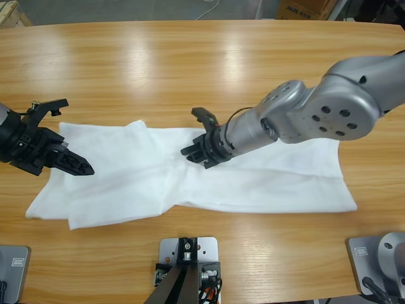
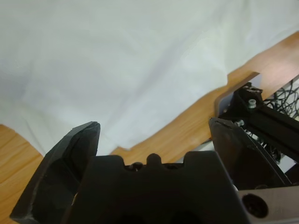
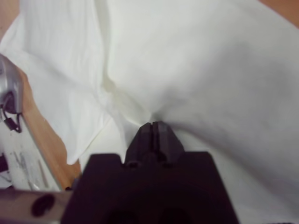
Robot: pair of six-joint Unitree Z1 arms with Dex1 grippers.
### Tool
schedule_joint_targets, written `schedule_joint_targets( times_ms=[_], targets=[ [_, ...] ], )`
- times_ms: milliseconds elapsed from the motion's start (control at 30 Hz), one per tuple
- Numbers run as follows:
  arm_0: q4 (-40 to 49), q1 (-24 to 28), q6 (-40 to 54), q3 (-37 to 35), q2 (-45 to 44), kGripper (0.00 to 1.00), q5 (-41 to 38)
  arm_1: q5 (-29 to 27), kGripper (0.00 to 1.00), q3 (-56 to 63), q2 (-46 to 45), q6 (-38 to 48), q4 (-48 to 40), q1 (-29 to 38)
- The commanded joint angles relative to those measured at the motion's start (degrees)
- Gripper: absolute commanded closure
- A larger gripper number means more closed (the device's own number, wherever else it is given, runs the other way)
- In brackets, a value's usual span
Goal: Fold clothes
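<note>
R gripper pinches T-shirt mid-cloth; L gripper spread, empty. Fold's mid-step. Next: lift & carry the pinched cloth over.

A plain white T-shirt lies spread lengthwise across the near half of the wooden table, partly folded, with a layer doubled over at its left end. Creases gather near its middle, where the cloth is bunched up; its right end lies flat.
</note>
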Motion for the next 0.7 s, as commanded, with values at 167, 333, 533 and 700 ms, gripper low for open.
schedule_joint_targets(
  times_ms=[167,333,533,700],
  targets=[
    [0.6,-0.7,1.11,0.88,1.74,0.096,-1.11,-0.15,1.0,-1.64,-1.73,-0.38,2.23,-0.82],
    [0.6,-0.7,1.02,0.79,1.2,0.096,-1.07,-0.52,1.0,-3.1,2.0,-0.38,2.14,-0.82],
    [0.6,-0.7,0.94,0.88,1.34,0.096,-1.07,-0.38,1.0,-4.81,4.62,-0.08,2.34,-0.82],
    [0.38,-0.7,0.94,0.75,1.87,0.096,-0.98,0.39,1.0,-4.25,2.76,0.11,2.49,0.2]
  ],
)
